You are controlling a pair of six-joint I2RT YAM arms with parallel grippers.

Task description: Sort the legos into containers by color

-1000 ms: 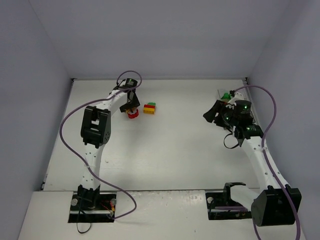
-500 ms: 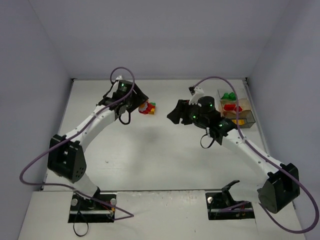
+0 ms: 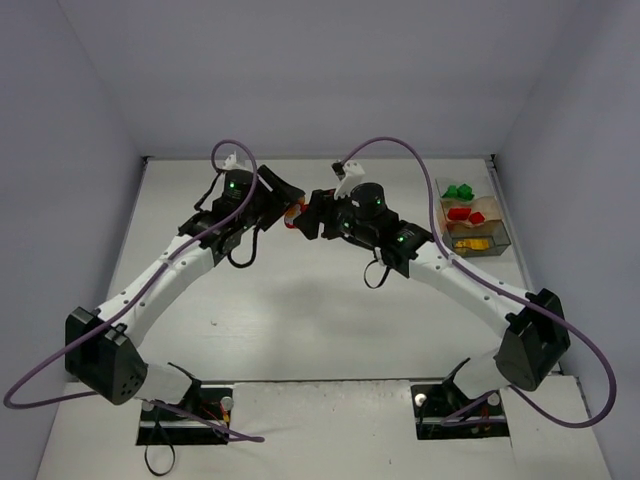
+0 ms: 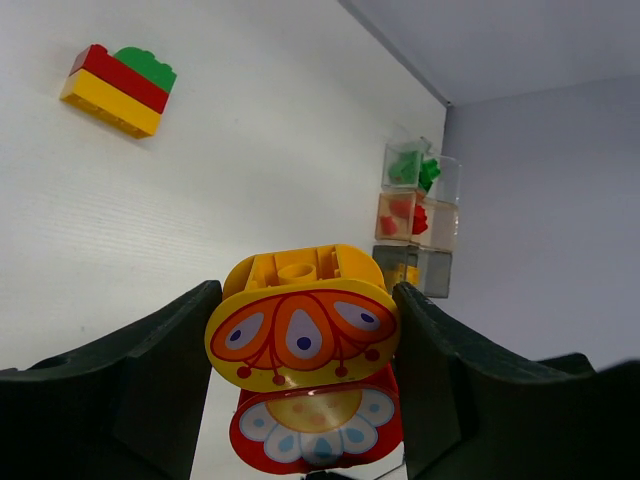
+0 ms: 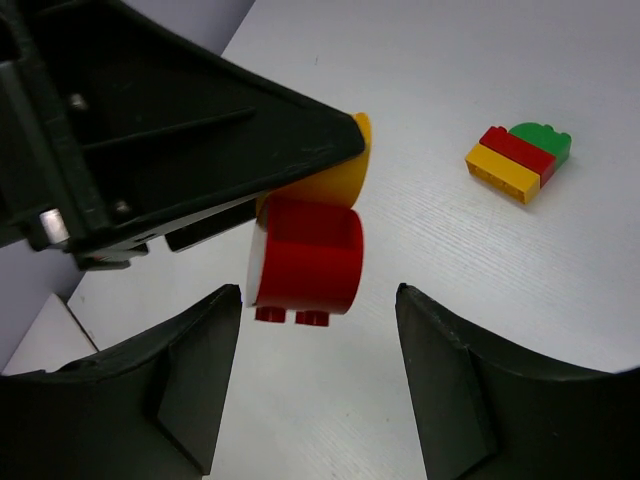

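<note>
Round piece: a red-and-yellow piece (image 4: 300, 335) is held clear of the bench (image 3: 300, 320), mid-bench between the two arms.
Left jaws: clamped on the yellow half (image 5: 340, 180), with the red half (image 5: 305, 260) sticking out free.
Right jaws: apart, one on each side of the red half. No contact shows in the right wrist view.
Stack: a red, green and yellow stack (image 5: 518, 160) lies on the bench just beyond the piece, not yet split.
Tray: the tray (image 4: 432, 272) is well apart at the right edge, with green, red and yellow legos already in separate compartments.
Likely step: a pull-apart, with the right jaws taking the red half while the left jaws keep the yellow.
Risk, slip: the red half is rounded, so an off-centre close could squeeze it out sideways.
Risk, twist: the left jaws hold a curved rim, so a skewed pull could turn the yellow half in the grip and not split the joint.
Risk, drop: if the halves part suddenly, one may fall. A round half would probably roll, perhaps into the stack.
Risk, clash: the two sets of jaws are very close, so a small error in the approach could knock them together.
Risk, carry: the tray is far off, so a shallow grip on the red half may fail on the way.
</note>
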